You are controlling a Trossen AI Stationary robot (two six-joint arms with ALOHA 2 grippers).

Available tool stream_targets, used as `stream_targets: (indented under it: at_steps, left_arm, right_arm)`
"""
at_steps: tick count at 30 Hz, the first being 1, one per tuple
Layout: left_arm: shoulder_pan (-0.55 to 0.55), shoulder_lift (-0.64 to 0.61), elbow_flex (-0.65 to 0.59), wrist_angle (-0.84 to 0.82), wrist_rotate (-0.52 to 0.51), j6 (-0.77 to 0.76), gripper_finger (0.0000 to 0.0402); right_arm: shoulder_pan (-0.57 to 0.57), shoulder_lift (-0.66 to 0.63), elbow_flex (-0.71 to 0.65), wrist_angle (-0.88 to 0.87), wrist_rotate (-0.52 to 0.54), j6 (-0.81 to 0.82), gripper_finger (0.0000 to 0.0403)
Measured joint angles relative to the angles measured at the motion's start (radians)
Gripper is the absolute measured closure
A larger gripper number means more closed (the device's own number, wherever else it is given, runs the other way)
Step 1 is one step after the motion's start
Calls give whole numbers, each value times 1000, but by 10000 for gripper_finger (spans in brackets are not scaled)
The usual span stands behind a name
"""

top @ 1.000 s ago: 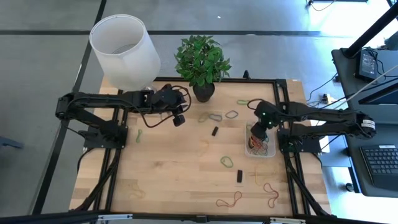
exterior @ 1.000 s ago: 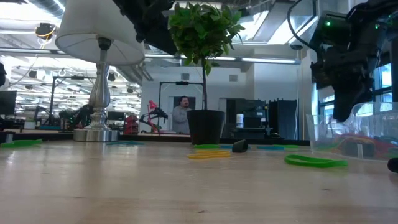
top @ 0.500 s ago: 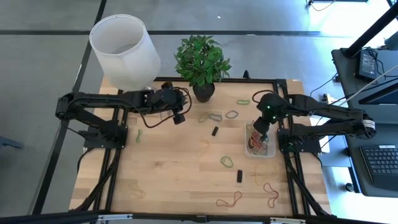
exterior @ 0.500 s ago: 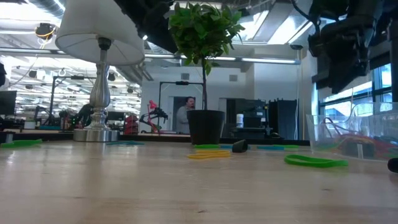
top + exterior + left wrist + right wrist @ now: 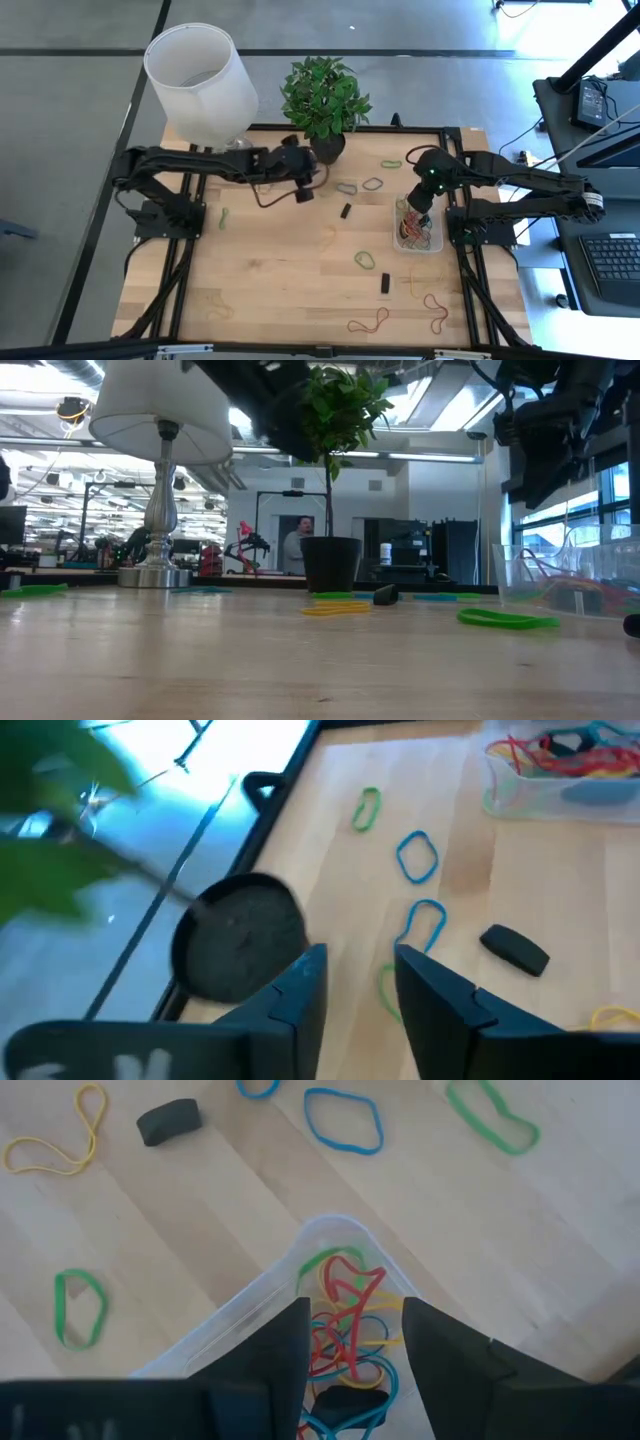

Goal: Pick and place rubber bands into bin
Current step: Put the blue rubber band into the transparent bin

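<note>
Right fingers: spread, nothing between them; your right gripper point(image 5: 415, 207) hangs just above the bin's 12 o'clock end, and its wrist view looks straight down between the fingers point(image 5: 270, 1355) into the bin.
Left fingers: parted with a clear gap and empty; your left gripper point(image 5: 306, 192) is raised above the table just at 8 o'clock of the plant pot point(image 5: 327, 148).
Bin: the clear bin point(image 5: 418, 243) sits near the table's 3 o'clock edge, holding a tangle of red, yellow, green and blue bands plus two dark pieces.
Rubber bands: you have loose rubber bands point(image 5: 365, 260) all over the table point(image 5: 280, 270), a few between pot and bin, several toward 5 and 6 o'clock, one green at 9 o'clock.
Black blocks: one block point(image 5: 346, 211) lies near centre, another point(image 5: 385, 283) toward 5 o'clock.
Lamp: the lamp point(image 5: 200, 80) stands at 11 o'clock.
</note>
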Motion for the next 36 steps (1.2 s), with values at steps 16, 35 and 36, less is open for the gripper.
stream_targets:
  at_steps: [16,35,36]
  left_arm:
    - [8,426,179,156,-6,204,213]
    - [58,673,180,337,188,200,247]
    - [62,678,181,338,208,183,249]
  right_arm:
    - [0,0,0,39,26,6,240]
    - [0,0,0,79,29,9,240]
    - [0,0,0,79,29,9,240]
